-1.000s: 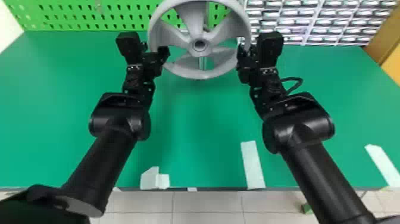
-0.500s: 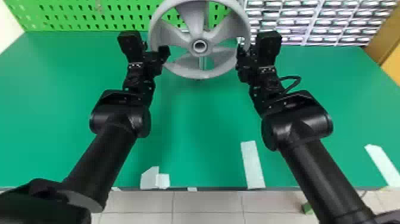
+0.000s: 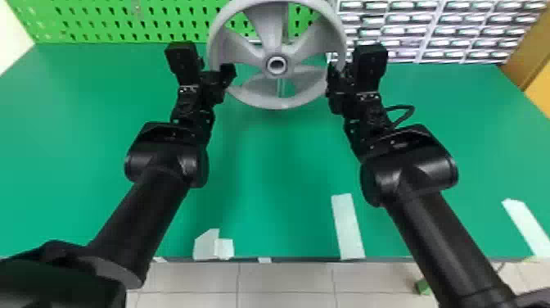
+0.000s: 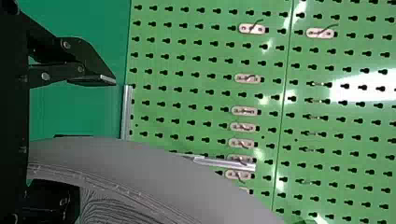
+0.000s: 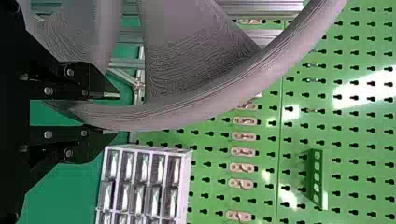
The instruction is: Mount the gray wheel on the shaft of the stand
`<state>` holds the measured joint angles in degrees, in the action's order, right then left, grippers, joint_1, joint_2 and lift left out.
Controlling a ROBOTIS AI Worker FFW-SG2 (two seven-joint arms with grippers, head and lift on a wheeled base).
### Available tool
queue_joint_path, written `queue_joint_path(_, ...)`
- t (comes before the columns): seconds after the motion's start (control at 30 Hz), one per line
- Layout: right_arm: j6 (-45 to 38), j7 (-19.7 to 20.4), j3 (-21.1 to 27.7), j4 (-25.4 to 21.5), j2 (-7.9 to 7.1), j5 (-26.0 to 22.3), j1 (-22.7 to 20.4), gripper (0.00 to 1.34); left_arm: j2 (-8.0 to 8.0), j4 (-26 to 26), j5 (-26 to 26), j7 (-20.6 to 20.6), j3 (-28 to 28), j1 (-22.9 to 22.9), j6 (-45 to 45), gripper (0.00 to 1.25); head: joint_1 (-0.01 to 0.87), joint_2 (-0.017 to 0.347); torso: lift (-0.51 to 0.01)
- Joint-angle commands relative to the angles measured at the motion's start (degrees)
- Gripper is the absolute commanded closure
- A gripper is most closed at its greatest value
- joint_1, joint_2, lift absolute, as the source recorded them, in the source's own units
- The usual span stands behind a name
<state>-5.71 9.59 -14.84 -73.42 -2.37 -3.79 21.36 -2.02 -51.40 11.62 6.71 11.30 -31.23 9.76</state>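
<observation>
In the head view, the gray wheel (image 3: 277, 102) faces the camera above the table's far part, with parts of the metal stand (image 3: 280, 89) behind it. I cannot tell whether the shaft is in its hub. My left gripper (image 3: 221, 80) is at the wheel's left side and my right gripper (image 3: 334, 84) at its right. In the left wrist view, my left gripper (image 4: 84, 140) is open, its fingers wide apart around the wheel rim (image 4: 116, 154). My right gripper (image 5: 112, 114) is shut on the rim (image 5: 163, 114) in the right wrist view, with stand bars (image 5: 271, 8) beyond.
A green pegboard (image 3: 102, 20) rises behind the table (image 3: 278, 184). The drawer cabinet (image 3: 433, 32) stands at the back right, close beyond my right gripper. White tape pieces (image 3: 348, 227) lie near the table's front edge.
The wheel has shifted very slightly to the right in the head view. My left gripper has moved a little right and farther away, while my right gripper has edged slightly left.
</observation>
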Motion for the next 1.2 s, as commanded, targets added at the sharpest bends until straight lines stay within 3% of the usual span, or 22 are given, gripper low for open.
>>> queue_joint_path(0.0, 0.0, 3.7, 0.2, 0.0, 0.0, 0.0, 0.0, 1.17, -0.01, 0.1, 0.0, 3.4, 0.0, -0.1, 0.1, 0.72, 0.865, 0.052, -0.101)
queue_joint_path(1.17, 0.3, 3.7, 0.0, 1.6, 0.09, 0.4, 1.0, 1.17, 0.08, 2.1, -0.7, 3.4, -1.2, -1.2, 0.1, 0.66, 0.865, 0.052, -0.101)
